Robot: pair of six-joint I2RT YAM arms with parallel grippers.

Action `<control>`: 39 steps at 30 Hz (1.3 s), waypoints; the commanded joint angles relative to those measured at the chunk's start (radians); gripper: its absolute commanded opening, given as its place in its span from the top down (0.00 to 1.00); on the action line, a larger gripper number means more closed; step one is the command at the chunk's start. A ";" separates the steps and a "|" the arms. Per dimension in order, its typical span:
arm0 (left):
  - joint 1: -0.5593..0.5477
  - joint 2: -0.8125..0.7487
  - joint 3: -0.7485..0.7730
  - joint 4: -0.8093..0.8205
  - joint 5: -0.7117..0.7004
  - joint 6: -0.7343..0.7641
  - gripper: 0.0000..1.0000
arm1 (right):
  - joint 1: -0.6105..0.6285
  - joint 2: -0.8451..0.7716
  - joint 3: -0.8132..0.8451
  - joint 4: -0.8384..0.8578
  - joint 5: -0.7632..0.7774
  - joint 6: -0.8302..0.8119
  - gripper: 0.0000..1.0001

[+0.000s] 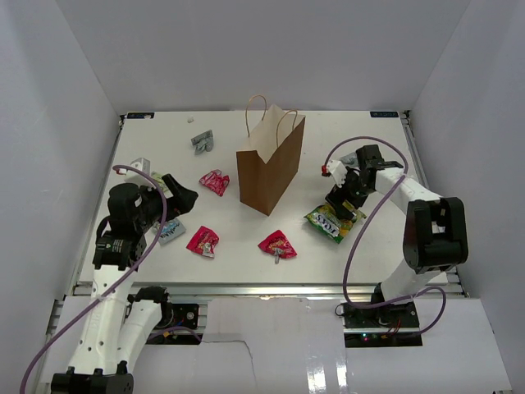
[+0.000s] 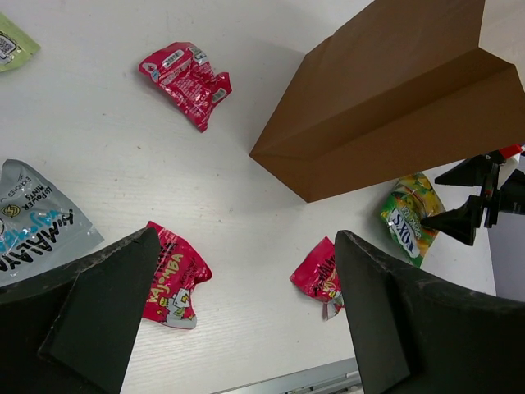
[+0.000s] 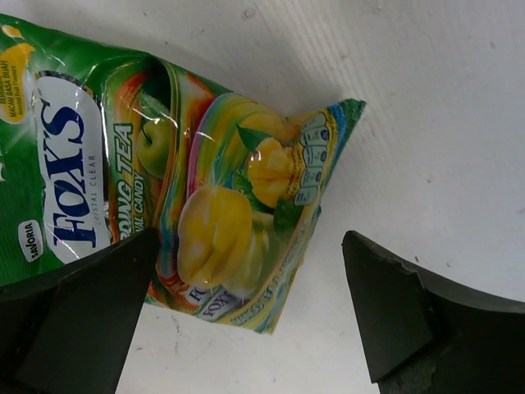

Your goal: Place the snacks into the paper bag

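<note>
White walls box in a white tabletop [image 1: 246, 263]. Near its centre the bag [image 1: 269, 168] stands upright, mouth up, handles raised. A red packet [image 1: 214, 181] lies at the bag's 9 o'clock, a second red packet [image 1: 203, 241] at 7 and a third red packet [image 1: 277, 245] at 6, all apart from the bag. A grey packet [image 1: 202, 141] sits at 10, toward the far edge. The green packet [image 1: 334, 220] lies flat at the bag's 4 o'clock, close to it. The right pincer [image 3: 250, 238] is right over this packet's end, fingers [image 3: 385, 312] spread wide, with the foil between them and not clamped. Whether a finger touches it cannot be told. The left pincer [image 2: 246, 246] hangs further out at the bag's 9 o'clock, also spread wide and holding nothing. A blue packet [image 1: 171, 231] lies at its 6 o'clock.
</note>
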 commanded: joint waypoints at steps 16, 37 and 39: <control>-0.001 -0.025 -0.020 -0.018 -0.016 0.005 0.02 | -0.089 -0.014 0.051 -0.098 -0.329 -0.109 0.82; -0.001 -0.019 -0.006 0.003 0.008 0.011 0.02 | 0.139 -0.236 0.667 0.489 -0.405 0.355 0.92; -0.001 -0.033 -0.009 0.003 0.007 0.009 0.02 | 0.183 -0.182 0.768 0.521 -0.291 0.343 0.92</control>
